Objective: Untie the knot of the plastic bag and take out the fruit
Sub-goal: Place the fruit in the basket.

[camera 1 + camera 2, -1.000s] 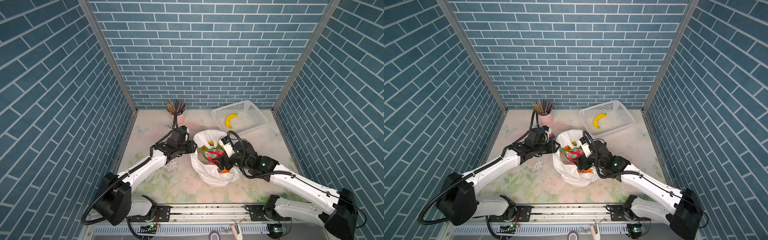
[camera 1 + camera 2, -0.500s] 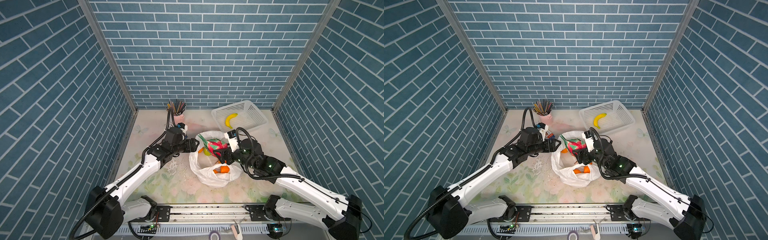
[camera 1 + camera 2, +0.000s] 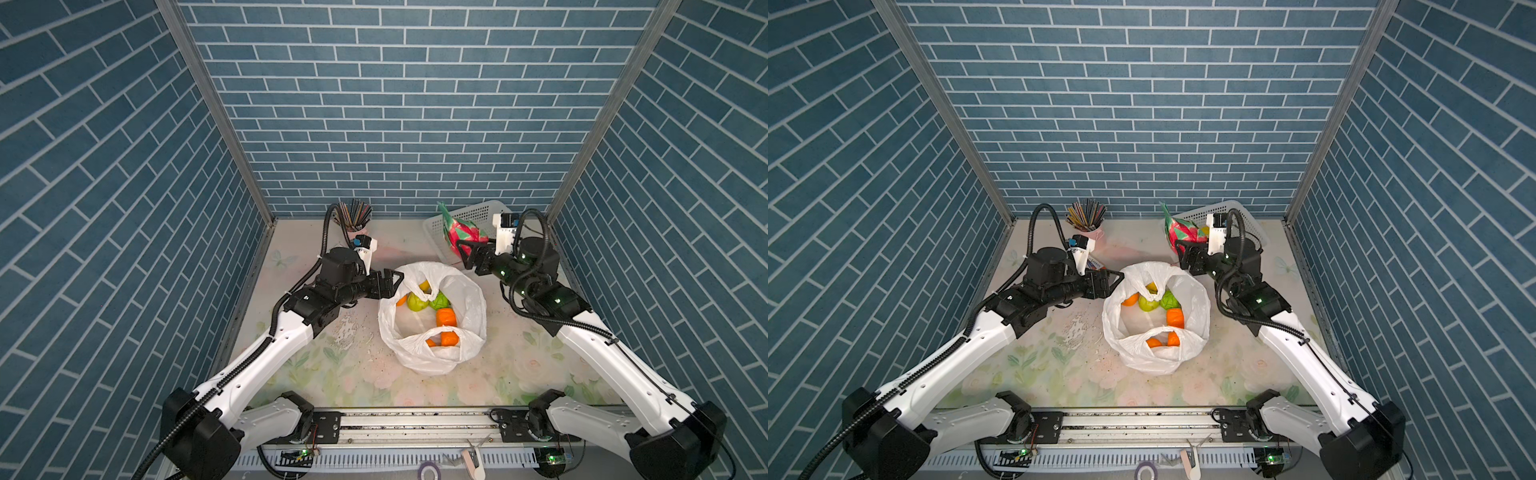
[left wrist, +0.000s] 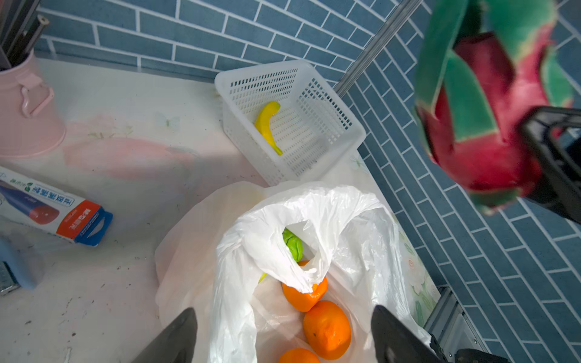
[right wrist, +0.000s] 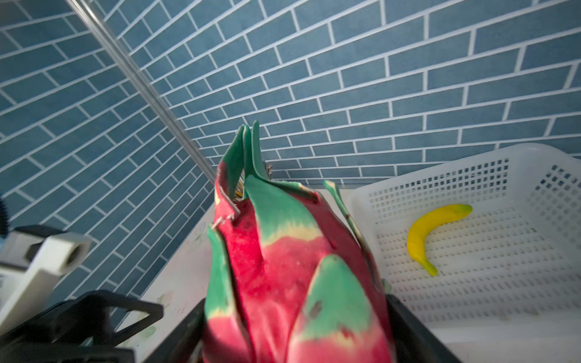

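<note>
The white plastic bag (image 3: 432, 357) (image 3: 1156, 353) (image 4: 355, 226) sits open in the middle of the table, its two handle loops apart. No knot shows. Several oranges (image 3: 445, 318) (image 4: 327, 330), green fruit (image 3: 417, 302) (image 4: 292, 245) and a yellow one (image 3: 1152, 286) lie inside. My left gripper (image 3: 395, 282) (image 3: 1115, 282) (image 4: 283, 317) hangs open at the bag's left rim, holding nothing. My right gripper (image 3: 467, 253) (image 3: 1185, 251) (image 5: 295, 330) is shut on the pink-red dragon fruit (image 3: 463, 230) (image 3: 1179, 230) (image 5: 283, 267) (image 4: 484, 119), raised beside the basket.
A white perforated basket (image 3: 482, 210) (image 3: 1233, 204) (image 4: 352, 125) (image 5: 471, 176) at the back right holds a banana (image 4: 267, 125) (image 5: 430, 229). A pink cup of pencils (image 3: 353, 216) (image 3: 1087, 218) stands at the back. A small box (image 4: 53, 207) lies behind my left gripper. White crumbs (image 3: 345, 332) lie left of the bag.
My right gripper lifted the dragon fruit out of the bag and carried it back and right toward the basket. My left gripper opened and let go of the bag's rim.
</note>
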{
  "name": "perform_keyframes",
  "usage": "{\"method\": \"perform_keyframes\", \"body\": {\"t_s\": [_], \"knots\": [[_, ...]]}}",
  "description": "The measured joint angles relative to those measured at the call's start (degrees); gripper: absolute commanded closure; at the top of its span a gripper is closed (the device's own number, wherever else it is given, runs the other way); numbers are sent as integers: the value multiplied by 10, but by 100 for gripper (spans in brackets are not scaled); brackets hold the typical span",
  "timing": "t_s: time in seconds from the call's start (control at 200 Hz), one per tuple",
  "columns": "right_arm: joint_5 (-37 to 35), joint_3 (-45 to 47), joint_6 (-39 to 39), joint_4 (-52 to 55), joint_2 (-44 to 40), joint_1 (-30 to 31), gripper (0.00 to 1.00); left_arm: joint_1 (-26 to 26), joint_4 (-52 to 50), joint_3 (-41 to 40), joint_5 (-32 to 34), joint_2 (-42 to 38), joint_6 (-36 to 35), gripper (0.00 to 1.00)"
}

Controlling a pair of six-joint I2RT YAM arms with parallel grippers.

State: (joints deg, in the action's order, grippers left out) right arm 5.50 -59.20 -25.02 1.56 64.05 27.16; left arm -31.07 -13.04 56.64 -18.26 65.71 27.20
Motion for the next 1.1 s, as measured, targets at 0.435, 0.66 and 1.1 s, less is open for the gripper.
{"method": "perform_keyframes", "body": {"t_s": [0.435, 0.66, 1.1], "knots": [[31, -88, -52, -29, 256, -207, 57, -25, -30, 78, -11, 39, -61, 13], [15, -179, -52, -33, 410, -238, 57, -54, -66, 129, -3, 75, -97, 12], [7, -367, -53, 1, 632, -245, 39, -67, -99, 148, 41, 116, -110, 13]]}}
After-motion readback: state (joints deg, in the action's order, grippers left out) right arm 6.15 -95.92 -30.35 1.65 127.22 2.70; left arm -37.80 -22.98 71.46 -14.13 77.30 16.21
